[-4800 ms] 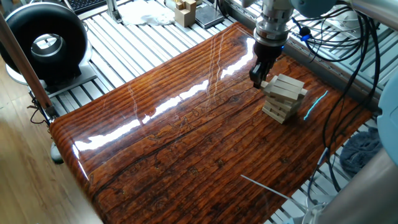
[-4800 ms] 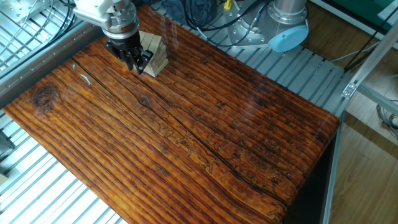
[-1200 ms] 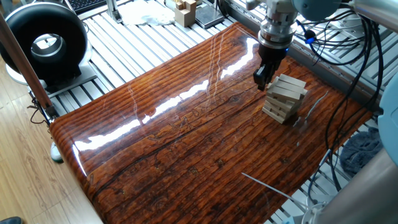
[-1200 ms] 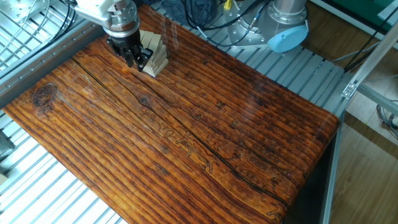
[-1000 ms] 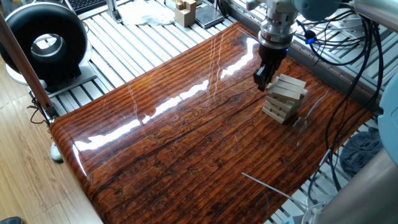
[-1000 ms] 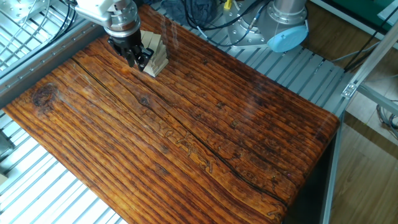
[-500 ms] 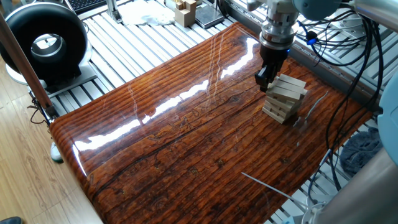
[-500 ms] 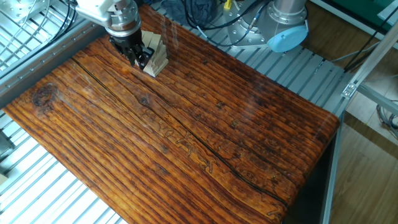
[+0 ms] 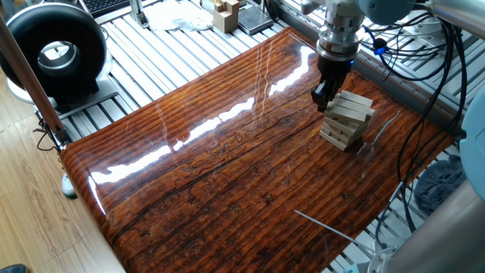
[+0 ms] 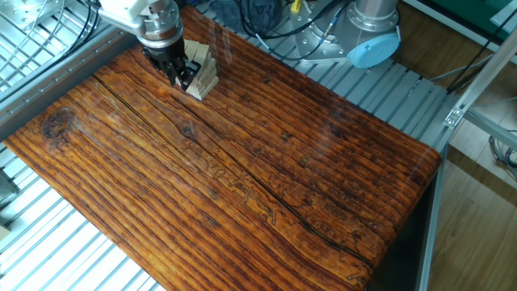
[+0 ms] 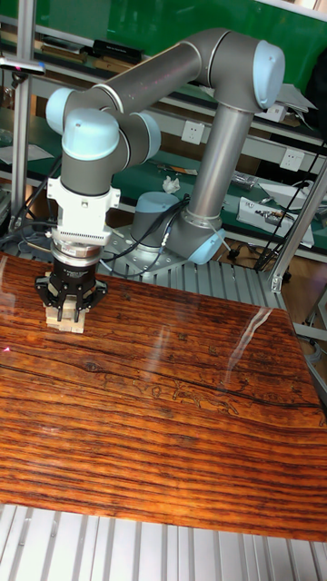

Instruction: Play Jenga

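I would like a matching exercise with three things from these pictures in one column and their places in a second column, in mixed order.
Things:
1. Jenga tower
2. gripper
3. black round device

Places:
A. off the table, on the metal slats
B. at the side of the tower's upper layers
C. on the table, near the robot's base

Pairs: 1-C, 2-B, 3-A

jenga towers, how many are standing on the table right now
1. The single Jenga tower stands near one end of the table, with the end effector pressed close against its upper layers. No loose blocks show on the table, though the arm could hide some.
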You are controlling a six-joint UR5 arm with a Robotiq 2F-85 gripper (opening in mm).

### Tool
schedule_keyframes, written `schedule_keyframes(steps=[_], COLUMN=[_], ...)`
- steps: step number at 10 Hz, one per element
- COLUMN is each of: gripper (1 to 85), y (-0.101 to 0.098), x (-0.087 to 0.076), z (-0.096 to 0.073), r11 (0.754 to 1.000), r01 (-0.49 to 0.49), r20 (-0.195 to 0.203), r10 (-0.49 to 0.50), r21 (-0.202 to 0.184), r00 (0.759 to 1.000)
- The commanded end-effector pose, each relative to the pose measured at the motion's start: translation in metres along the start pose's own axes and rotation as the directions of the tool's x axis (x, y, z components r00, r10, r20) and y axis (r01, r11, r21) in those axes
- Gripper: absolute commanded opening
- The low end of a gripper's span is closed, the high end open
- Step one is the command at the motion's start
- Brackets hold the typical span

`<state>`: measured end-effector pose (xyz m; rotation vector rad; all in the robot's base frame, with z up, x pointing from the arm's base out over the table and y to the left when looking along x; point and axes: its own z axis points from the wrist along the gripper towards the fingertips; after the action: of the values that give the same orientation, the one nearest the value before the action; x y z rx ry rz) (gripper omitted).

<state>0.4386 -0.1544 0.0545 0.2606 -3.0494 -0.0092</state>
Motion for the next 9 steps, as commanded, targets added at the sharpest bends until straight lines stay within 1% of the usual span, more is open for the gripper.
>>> schedule_keyframes(steps=[1,4,6,9], gripper=[24.3,23.3,23.0,22.3], y=[0.0006,0.0003,-0.0001,0.0022], x=[-0.0028,-0.0037,-0.0058,-0.0100], z=[-0.0010,-0.0016,-0.0020,-0.0034], r11=[1.000,1.000,1.000,1.000], r01=[-0.004,-0.001,0.000,-0.004], r20=[0.008,0.010,0.015,0.029], r10=[0.004,0.001,0.000,0.004], r21=[-0.005,-0.003,-0.001,-0.008], r00=[1.000,1.000,1.000,1.000])
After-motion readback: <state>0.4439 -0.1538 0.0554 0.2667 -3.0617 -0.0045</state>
